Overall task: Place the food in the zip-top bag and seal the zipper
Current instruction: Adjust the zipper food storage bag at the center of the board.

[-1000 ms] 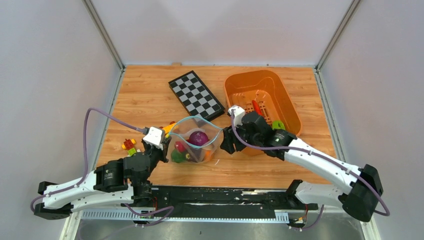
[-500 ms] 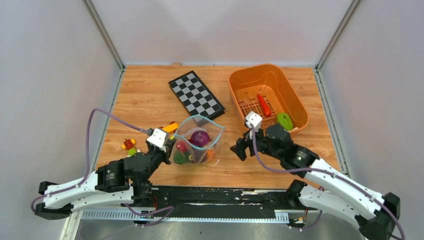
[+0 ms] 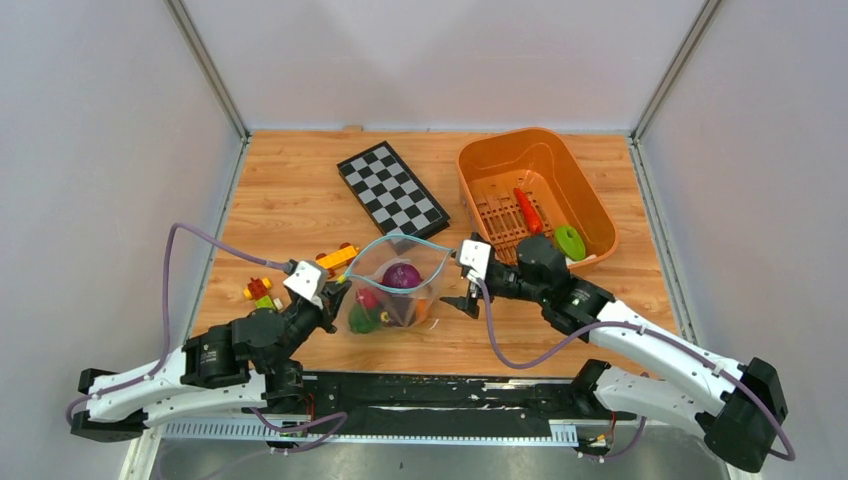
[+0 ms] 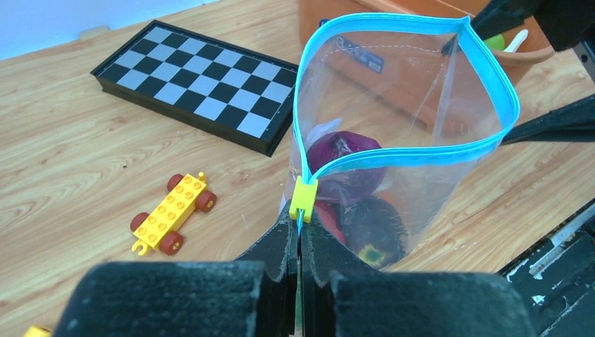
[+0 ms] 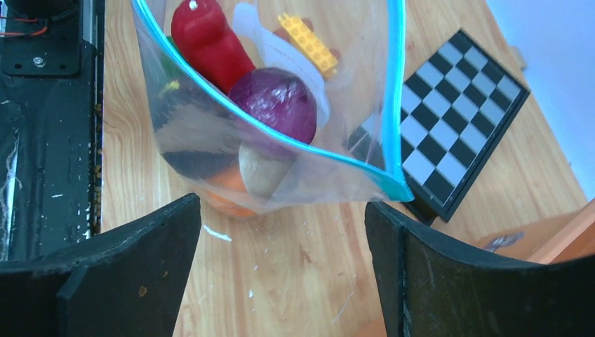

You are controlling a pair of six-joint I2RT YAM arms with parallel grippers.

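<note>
The clear zip-top bag (image 3: 400, 285) stands open at the front middle, its light-blue zipper (image 3: 378, 243) forming a loop. Inside lie food toys: a purple onion (image 3: 402, 276), a red piece (image 3: 367, 298), a green one (image 3: 360, 318) and an orange one. My left gripper (image 3: 335, 297) is shut on the zipper's left end by its yellow slider (image 4: 304, 198). My right gripper (image 3: 462, 285) is open and empty just right of the bag's blue corner (image 5: 396, 188). In the right wrist view the onion (image 5: 275, 105) and red piece (image 5: 209, 43) show through the bag. A red chilli (image 3: 527, 210) and a green piece (image 3: 570, 242) lie in the basket.
An orange basket (image 3: 480, 165) stands at the back right. A folded chessboard (image 3: 392, 192) lies behind the bag. A yellow toy car (image 3: 335, 259) and brick pieces (image 3: 258, 291) lie left of the bag. The black rail runs along the near edge.
My right gripper swung away to the right, then came back left to the bag's right corner, open. The bag's mouth has widened. The left gripper kept its hold.
</note>
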